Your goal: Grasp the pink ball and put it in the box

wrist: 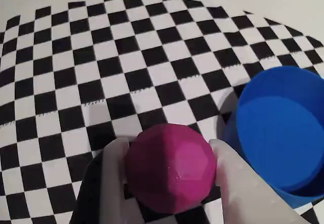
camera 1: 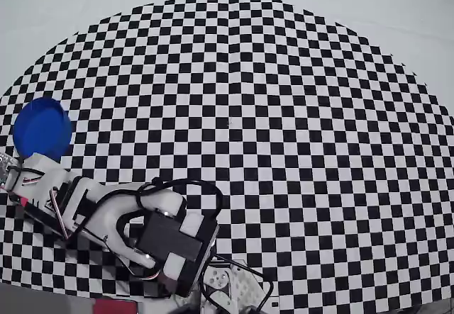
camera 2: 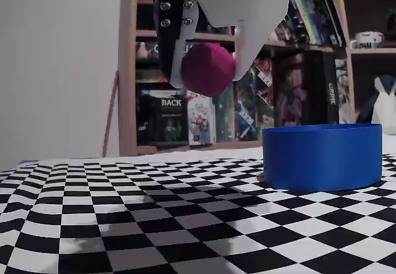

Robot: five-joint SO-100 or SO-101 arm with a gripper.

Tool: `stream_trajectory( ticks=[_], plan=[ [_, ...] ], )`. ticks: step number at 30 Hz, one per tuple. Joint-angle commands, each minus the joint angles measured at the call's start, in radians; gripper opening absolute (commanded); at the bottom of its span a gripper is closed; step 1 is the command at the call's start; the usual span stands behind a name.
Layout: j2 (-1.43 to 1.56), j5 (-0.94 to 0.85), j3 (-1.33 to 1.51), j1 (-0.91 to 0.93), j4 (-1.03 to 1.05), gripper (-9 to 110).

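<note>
Ball (wrist: pixel 171 166) clamped in end effector (camera 2: pixel 207 70), lifted clear of tabletop (camera 2: pixel 154 224), beside box (camera 2: pixel 322 156). Transport step; next: shift over rim, release.

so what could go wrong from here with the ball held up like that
1. The pink ball hangs beside the box, not over it; opening now would probably drop it on the checkered mat, where it could roll off.
2. The fingers touch only the ball's sides, so a jerk might let it slip.
3. The ball sits not far above the box rim in the fixed view; moving across without lifting may clip it.
</note>
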Motion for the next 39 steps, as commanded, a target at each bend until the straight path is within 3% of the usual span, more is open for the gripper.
stream_trajectory(
  ticks=[1, 39],
  plan=[
    [0.052, -0.002, -0.083, 0.002, 0.000, 0],
    [-0.063, -0.005, -0.233, 0.120, 0.000, 0]
  ],
)
